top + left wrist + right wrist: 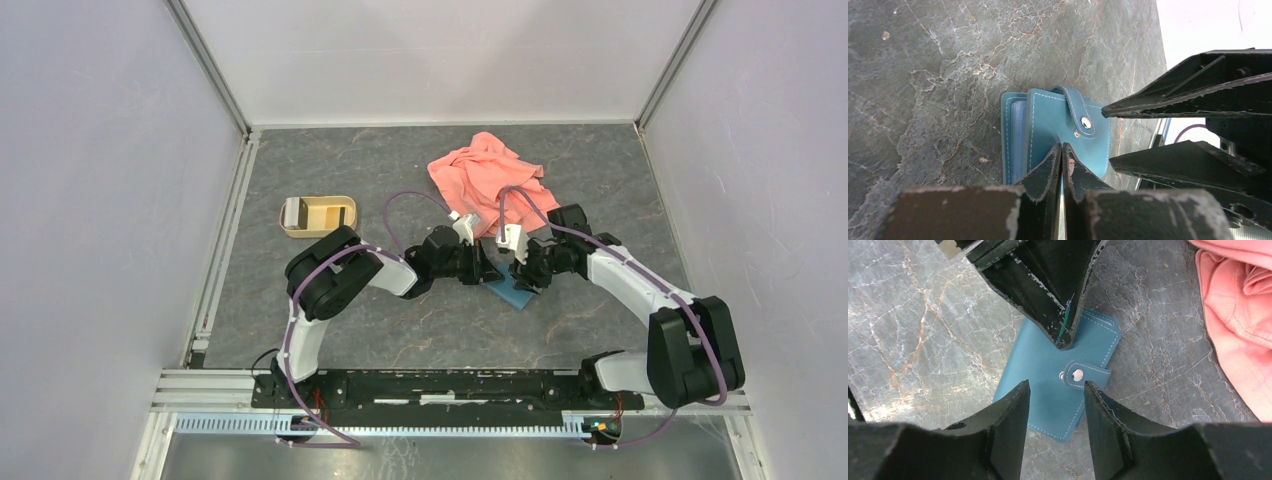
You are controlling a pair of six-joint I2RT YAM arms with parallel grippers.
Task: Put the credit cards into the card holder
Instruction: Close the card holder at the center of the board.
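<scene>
- Card holder (1048, 365) lies folded on the tabletop (400, 330), snap strap (1087, 375) across its cover, between your grippers.
- Your left gripper (1062, 150): fingers pressed together, tips on the cover.
- Your right gripper (1057, 386): fingers apart over the holder, gripping nothing.
- Pink cloth (490, 175) lies just beyond; tan tray (318, 216) sits well left.

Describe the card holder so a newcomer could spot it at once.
On the grey marbled table, look near the middle, just on the near side of the pink cloth. The card holder lies flat there. It is the only teal thing: a small stitched wallet with a round metal snap, unlike the tan tray further left.
</scene>
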